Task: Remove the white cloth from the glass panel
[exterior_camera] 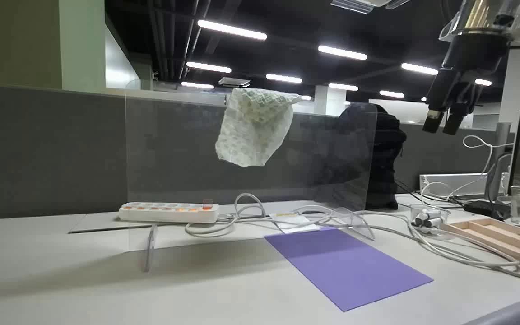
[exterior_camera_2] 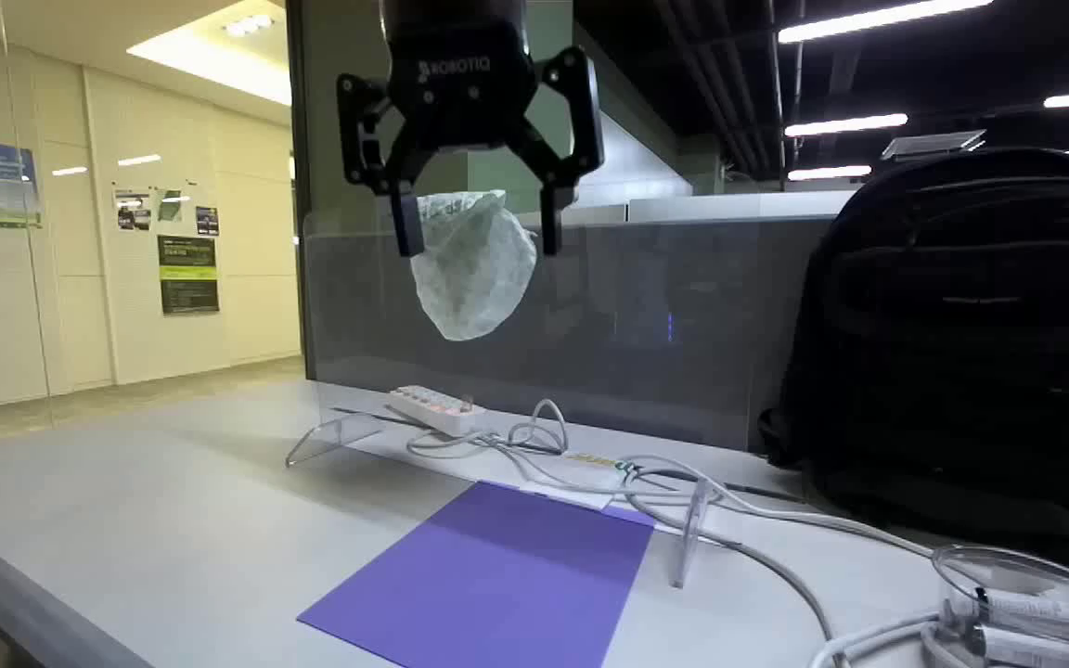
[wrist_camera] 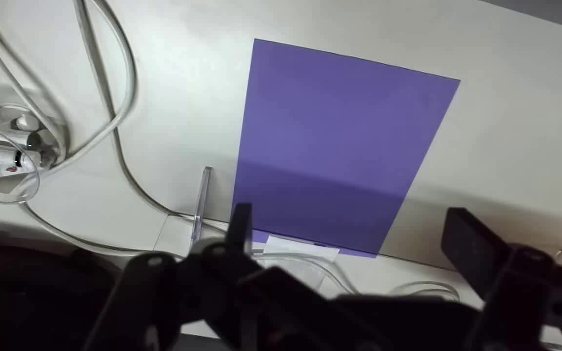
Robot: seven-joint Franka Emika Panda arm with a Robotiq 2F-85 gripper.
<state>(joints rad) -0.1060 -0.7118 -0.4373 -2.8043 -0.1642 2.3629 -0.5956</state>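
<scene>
The cloth (exterior_camera: 255, 128) is white with small, pale green marks. The gripper (exterior_camera_2: 481, 236) and the backpack (exterior_camera_2: 952, 343) are black. The flat sheet (exterior_camera: 355, 268) is purple. The power strip (exterior_camera: 169, 215) is white with orange switches (exterior_camera: 185, 210). The wall (exterior_camera: 52, 158) is dark grey.

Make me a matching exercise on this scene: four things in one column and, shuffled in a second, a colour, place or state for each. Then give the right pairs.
1. white cloth
2. gripper
3. large sheet
4. power strip

A. purple
B. white, dotted with orange
C. draped over the top edge of the glass panel
D. open, holding nothing

Pairs: 1-C; 2-D; 3-A; 4-B
</scene>
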